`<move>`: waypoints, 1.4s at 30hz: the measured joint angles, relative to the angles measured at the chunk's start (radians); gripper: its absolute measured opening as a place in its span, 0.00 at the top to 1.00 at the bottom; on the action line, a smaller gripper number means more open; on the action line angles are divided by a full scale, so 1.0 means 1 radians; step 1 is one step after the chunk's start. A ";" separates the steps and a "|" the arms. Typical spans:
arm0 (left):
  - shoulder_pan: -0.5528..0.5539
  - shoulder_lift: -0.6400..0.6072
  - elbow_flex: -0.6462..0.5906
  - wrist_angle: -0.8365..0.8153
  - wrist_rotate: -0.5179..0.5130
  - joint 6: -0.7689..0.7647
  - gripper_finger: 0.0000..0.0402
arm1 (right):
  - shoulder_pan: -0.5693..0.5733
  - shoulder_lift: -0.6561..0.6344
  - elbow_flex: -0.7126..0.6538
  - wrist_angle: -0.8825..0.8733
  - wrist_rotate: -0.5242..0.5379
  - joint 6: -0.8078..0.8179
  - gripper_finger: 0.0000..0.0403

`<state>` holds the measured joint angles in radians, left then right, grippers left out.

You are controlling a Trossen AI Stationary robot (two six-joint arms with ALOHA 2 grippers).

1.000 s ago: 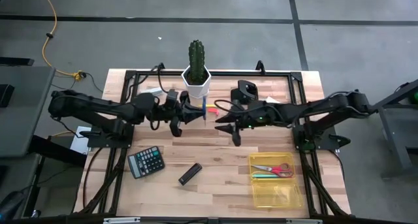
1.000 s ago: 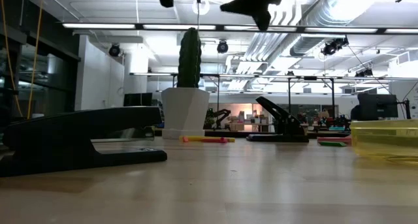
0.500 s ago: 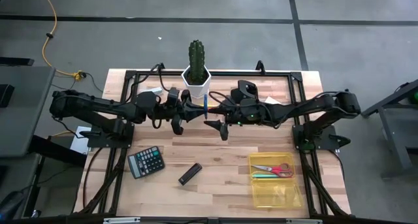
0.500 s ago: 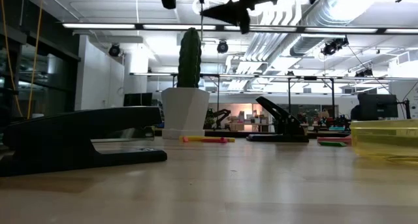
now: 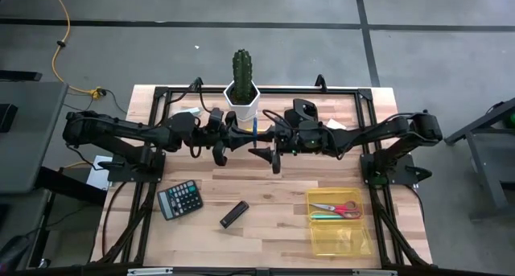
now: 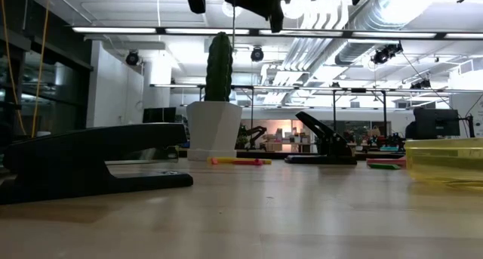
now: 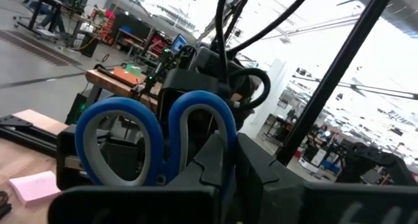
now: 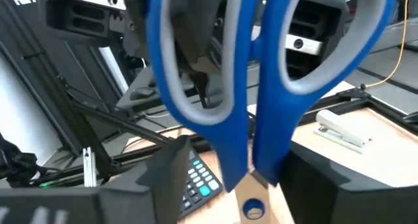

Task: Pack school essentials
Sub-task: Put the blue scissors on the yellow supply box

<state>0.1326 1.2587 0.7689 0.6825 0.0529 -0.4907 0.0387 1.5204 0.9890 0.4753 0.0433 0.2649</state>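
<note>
While the left gripper (image 5: pixel 228 139) pinches the blue-handled scissors (image 5: pixel 254 133) aloft near the tabletop's far edge, long axis upright, the right gripper (image 5: pixel 269 153), jaws spread, flanks their handles.

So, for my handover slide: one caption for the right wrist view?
Blue-handled scissors, held up by the left gripper, hang between the right gripper's open fingers above the table.

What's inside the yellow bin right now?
The transparent yellow plastic bin holds red-handled scissors and a thin green pen beside them, at its far end. The near half shows only the bin floor. Nothing covers the contents from above.
</note>
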 joint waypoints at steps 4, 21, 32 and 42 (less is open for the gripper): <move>-0.001 0.000 0.000 -0.001 0.003 -0.003 1.00 | 0.000 0.000 0.000 -0.001 0.001 0.022 0.59; 0.000 0.000 0.000 -0.001 -0.012 -0.031 0.88 | 0.000 0.000 -0.001 -0.002 -0.002 0.026 0.75; 0.053 -0.019 0.000 -0.020 0.099 -0.111 0.66 | -0.002 -0.015 -0.001 -0.015 0.000 0.023 0.75; 0.118 -0.177 0.000 -0.348 0.124 -0.049 0.58 | -0.053 -0.136 -0.001 -0.155 -0.050 -0.049 0.75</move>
<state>0.2507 1.0818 0.7685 0.3343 0.1765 -0.5397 -0.0140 1.3842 0.9882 0.3207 -0.0069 0.2156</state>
